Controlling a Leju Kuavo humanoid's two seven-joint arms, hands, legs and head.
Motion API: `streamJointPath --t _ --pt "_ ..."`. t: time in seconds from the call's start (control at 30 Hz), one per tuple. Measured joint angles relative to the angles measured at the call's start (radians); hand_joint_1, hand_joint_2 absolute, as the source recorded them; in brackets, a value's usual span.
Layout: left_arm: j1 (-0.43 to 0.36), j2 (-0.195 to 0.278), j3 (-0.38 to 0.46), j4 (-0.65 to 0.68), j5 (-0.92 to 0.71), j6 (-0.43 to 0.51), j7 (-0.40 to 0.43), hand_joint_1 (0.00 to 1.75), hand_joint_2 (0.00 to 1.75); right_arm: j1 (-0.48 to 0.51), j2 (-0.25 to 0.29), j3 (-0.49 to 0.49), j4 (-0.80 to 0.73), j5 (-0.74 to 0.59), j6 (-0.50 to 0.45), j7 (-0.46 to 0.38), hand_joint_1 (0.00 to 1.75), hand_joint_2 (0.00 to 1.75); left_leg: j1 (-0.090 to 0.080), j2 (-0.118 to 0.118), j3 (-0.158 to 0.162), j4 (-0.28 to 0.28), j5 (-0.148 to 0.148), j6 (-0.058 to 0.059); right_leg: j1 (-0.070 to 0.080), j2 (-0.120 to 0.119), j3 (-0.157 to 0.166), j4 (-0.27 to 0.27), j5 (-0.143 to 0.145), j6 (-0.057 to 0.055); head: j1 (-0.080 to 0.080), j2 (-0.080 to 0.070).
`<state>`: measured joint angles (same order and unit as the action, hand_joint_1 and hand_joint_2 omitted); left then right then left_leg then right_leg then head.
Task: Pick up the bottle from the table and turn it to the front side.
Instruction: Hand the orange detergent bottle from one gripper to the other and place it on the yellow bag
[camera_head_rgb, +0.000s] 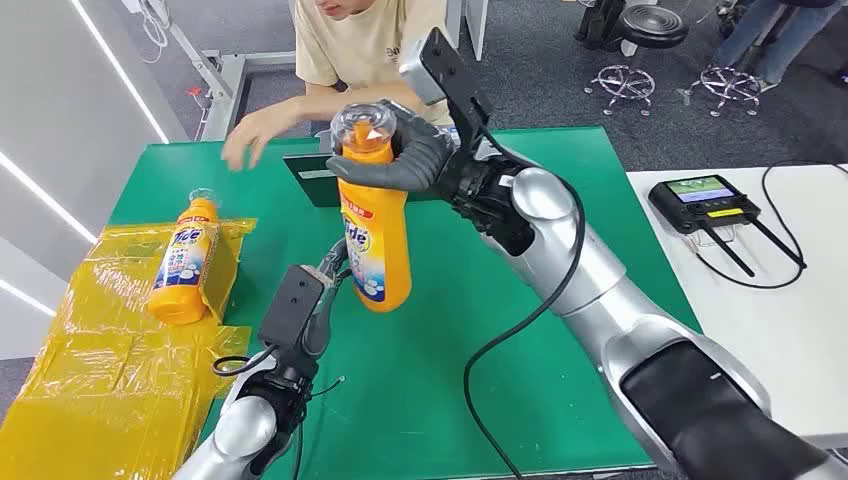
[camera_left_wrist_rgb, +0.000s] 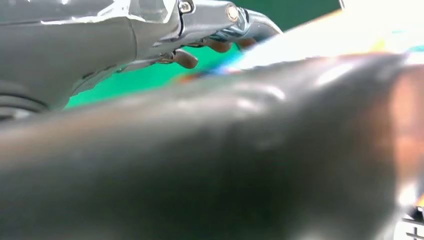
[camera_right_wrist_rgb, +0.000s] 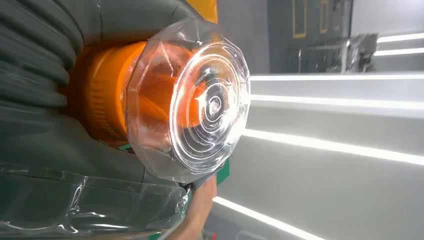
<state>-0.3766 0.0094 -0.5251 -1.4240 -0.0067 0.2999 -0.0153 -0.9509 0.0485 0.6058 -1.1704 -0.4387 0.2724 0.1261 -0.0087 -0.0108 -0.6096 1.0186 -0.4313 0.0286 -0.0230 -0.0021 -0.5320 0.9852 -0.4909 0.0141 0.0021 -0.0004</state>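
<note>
So the right hand (camera_head_rgb: 415, 155) has its fingers wrapped round the neck of the orange bottle (camera_head_rgb: 372, 240), holding it upright in the air over the middle of the green table (camera_head_rgb: 560, 330), label facing us. Its clear cap (camera_right_wrist_rgb: 200, 105) is on; can't tell what's inside. The left hand (camera_head_rgb: 325, 285) is right at the bottle's lower part, fingers touching its side, but whether it's actually gripping I can't tell. A second orange bottle (camera_head_rgb: 185, 262) lies on yellow plastic sheeting (camera_head_rgb: 100, 370) at the table's left edge. A person (camera_head_rgb: 350, 45) sits at the far edge.

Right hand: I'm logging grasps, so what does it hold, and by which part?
The right hand grips the orange bottle around its neck, just below the clear cap.
</note>
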Motion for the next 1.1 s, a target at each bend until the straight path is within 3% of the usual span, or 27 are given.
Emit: streamJointPath --t 0.23,0.37,0.5,0.63,0.97,1.03,1.1 --pt "-0.028 -0.014 -0.024 0.042 -0.007 0.052 -0.008 0.00 0.00 0.031 0.036 0.011 0.000 -0.020 -0.011 0.004 1.75 1.75 0.000 0.000 0.000 0.000 0.000 0.000 0.000 0.000 0.000 0.000 0.000 0.000 0.000 0.000" --pt "-0.029 -0.022 -0.030 0.055 -0.011 0.056 -0.010 0.00 1.75 0.049 0.037 0.008 0.002 -0.025 -0.016 0.001 1.75 1.75 0.000 0.000 0.000 0.000 0.000 0.000 0.000 0.000 0.000 0.000 0.000 0.000 0.000 0.000" --pt "-0.027 -0.025 -0.038 0.056 -0.027 0.055 -0.014 0.02 1.75 0.069 0.037 -0.006 0.003 -0.022 -0.020 -0.002 1.75 1.75 0.000 0.000 0.000 0.000 0.000 0.000 0.000 0.000 0.000 0.000 0.000 0.000 0.000 0.000" --pt "-0.013 -0.020 -0.052 0.038 -0.040 0.045 -0.018 1.75 1.75 0.094 0.036 -0.019 -0.006 -0.006 -0.019 -0.001 1.75 1.75 0.000 0.000 0.000 0.000 0.000 0.000 0.000 0.000 0.000 0.000 0.000 0.000 0.000 0.000" --pt "-0.007 -0.004 -0.070 -0.018 -0.066 0.033 -0.008 1.75 1.75 0.133 0.027 -0.036 -0.052 0.018 -0.023 0.019 1.75 1.75 0.000 0.001 0.000 0.000 0.000 0.000 0.000 0.001 0.000 0.000 0.000 0.000 0.000 0.000" --pt "-0.008 0.000 -0.070 -0.020 -0.068 0.030 -0.008 1.75 1.75 0.143 0.025 -0.038 -0.064 0.027 -0.027 0.020 0.94 1.75 0.000 0.001 0.000 0.000 0.000 0.000 0.000 0.001 0.000 0.000 0.000 0.000 0.000 0.000" --pt "-0.008 0.002 -0.070 -0.021 -0.068 0.026 -0.008 1.75 1.75 0.152 0.021 -0.040 -0.077 0.038 -0.034 0.020 0.07 0.87 0.000 0.000 0.000 0.000 0.000 0.000 0.000 0.000 0.000 0.000 0.000 0.000 0.000 0.000"
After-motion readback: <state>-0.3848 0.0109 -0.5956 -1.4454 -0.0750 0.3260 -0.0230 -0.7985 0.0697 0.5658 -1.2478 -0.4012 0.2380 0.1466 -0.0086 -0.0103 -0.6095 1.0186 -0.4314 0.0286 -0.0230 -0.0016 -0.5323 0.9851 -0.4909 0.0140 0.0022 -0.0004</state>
